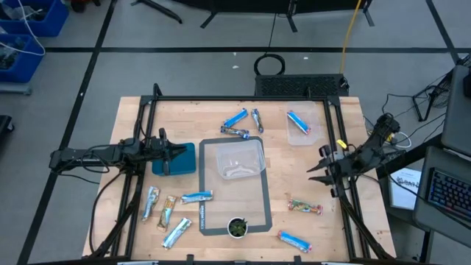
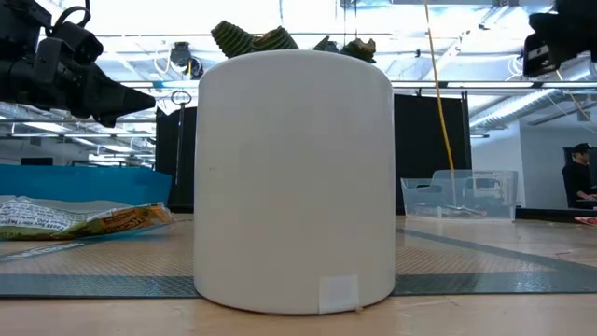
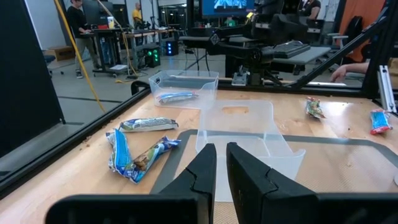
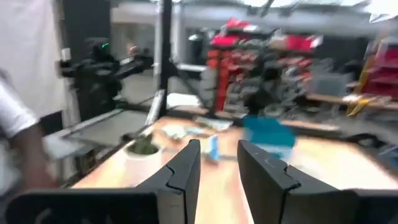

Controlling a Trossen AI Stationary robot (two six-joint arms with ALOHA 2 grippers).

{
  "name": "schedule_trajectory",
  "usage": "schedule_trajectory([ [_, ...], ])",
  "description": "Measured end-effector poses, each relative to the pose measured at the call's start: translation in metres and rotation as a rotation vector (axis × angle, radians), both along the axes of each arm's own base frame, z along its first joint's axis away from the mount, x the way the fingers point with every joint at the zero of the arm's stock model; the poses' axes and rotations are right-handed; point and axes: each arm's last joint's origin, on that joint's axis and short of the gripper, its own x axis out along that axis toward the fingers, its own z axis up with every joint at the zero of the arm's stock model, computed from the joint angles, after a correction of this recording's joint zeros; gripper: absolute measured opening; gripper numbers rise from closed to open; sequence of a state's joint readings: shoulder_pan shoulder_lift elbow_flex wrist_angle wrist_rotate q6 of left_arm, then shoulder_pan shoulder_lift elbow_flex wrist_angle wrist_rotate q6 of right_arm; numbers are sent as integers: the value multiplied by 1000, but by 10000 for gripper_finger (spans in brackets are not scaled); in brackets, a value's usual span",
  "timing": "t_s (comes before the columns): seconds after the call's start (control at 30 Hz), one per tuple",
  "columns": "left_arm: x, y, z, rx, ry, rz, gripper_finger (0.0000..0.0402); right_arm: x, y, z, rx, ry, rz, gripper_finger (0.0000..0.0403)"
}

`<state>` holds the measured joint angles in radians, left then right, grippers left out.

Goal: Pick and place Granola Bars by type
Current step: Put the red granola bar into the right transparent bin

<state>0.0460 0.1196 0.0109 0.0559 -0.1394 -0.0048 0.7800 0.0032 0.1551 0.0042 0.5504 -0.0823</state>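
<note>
Granola bars lie scattered on the wooden table. Three lie at the far middle [image 1: 235,118], several at the near left [image 1: 168,212], one on the grey mat's left edge [image 1: 197,196], two at the near right [image 1: 304,207], and one blue bar [image 1: 298,121] lies in the far-right clear tub [image 3: 183,84]. My left gripper [image 1: 168,153] [image 3: 221,167] hangs level over a blue tray [image 1: 180,158], its fingers nearly together with nothing between them. My right gripper [image 1: 315,166] [image 4: 219,165] hovers open and empty at the right, above the table, pointing left.
A clear tub [image 1: 234,158] stands on the grey mat [image 1: 261,206]. A white pot with a green plant [image 1: 237,227] [image 2: 294,177] sits at the mat's near edge. A black frame [image 1: 243,98] runs round the table. People stand in the room beyond.
</note>
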Motion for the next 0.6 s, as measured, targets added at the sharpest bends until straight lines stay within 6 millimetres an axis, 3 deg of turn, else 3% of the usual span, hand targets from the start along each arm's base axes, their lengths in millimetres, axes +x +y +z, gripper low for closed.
schedule_trajectory([
  [0.2,0,0,0,0,0,1,42,2,2,-3,143,67,148,98],
  [0.37,0,0,0,0,0,0,42,7,4,-6,246,193,114,98],
  [0.6,0,0,0,0,0,1,42,17,9,9,342,525,-51,98],
])
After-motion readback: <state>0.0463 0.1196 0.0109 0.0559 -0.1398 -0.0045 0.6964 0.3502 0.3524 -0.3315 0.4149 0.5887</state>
